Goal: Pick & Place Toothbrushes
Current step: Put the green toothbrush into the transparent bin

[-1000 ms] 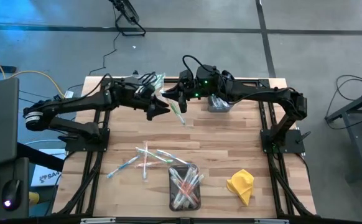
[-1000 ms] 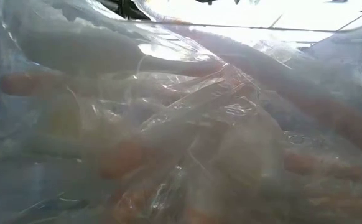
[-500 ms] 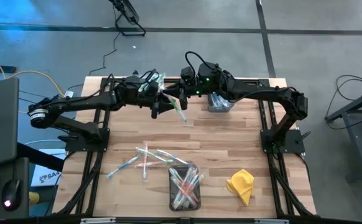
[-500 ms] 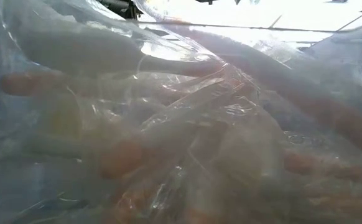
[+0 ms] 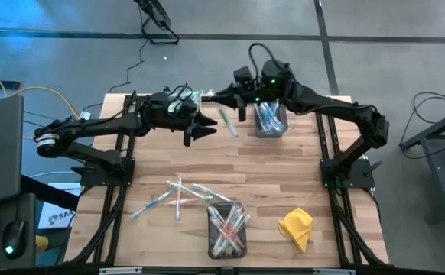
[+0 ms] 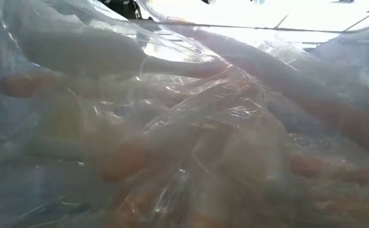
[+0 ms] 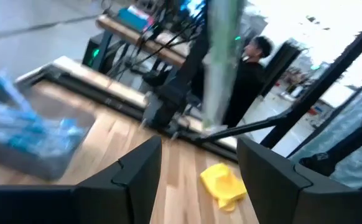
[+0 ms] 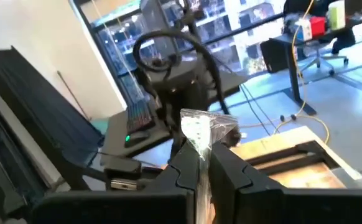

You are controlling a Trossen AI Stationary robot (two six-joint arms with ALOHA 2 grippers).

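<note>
Right pincer (image 5: pixel 224 95) clamps a wrapped toothbrush (image 5: pixel 227 122), hanging over the tabletop (image 5: pixel 284 168) beside the far bin (image 5: pixel 270 121), likely bound for the bin of green ones behind the left arm. Left pincer (image 5: pixel 204 129) waits apart, empty.

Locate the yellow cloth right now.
In the high view the yellow cloth lies crumpled on the table's near right area, right of the near-edge bin of toothbrushes, touching nothing.

Yellow cloth (image 5: pixel 296 228); light wood table (image 5: pixel 284 172); white toothbrushes (image 5: pixel 178 195), green, blue, pink accents
</note>
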